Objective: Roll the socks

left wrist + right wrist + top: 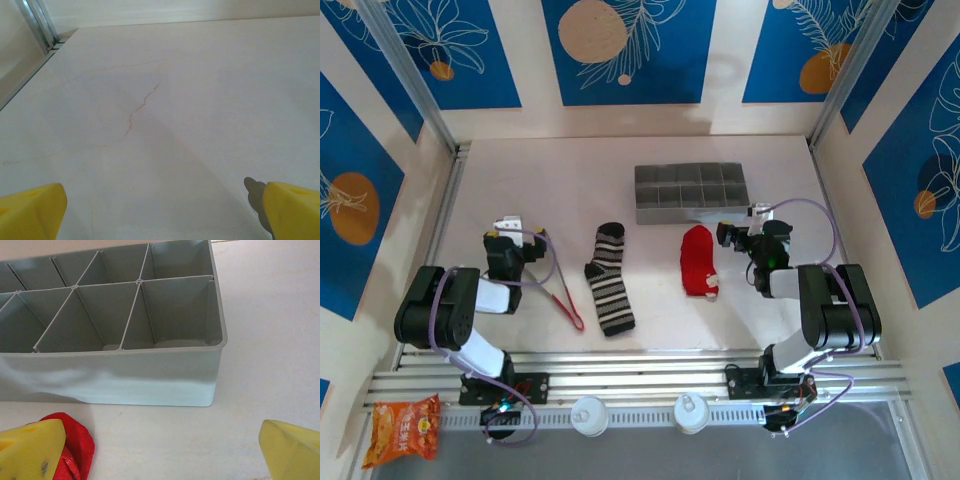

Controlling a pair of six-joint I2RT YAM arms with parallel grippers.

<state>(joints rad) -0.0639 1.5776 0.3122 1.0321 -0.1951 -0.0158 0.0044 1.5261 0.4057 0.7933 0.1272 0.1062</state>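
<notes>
The black sock with grey-white stripes [610,280] lies flat in the middle of the table. To its right lies the shorter red sock [698,260] with white trim at its near end; its red toe [75,445] shows at the lower left of the right wrist view. My left gripper [513,240] hovers left of the striped sock, open, with bare table between its yellow fingertips [30,210]. My right gripper [740,238] sits just right of the red sock, open, with nothing between its yellow fingertips [290,450].
A grey divided organiser tray [690,192] stands behind the red sock, close ahead of the right gripper [165,460]. Thin red-handled tongs [563,285] lie between the left gripper and the striped sock. A snack bag [408,425] lies off the table at front left.
</notes>
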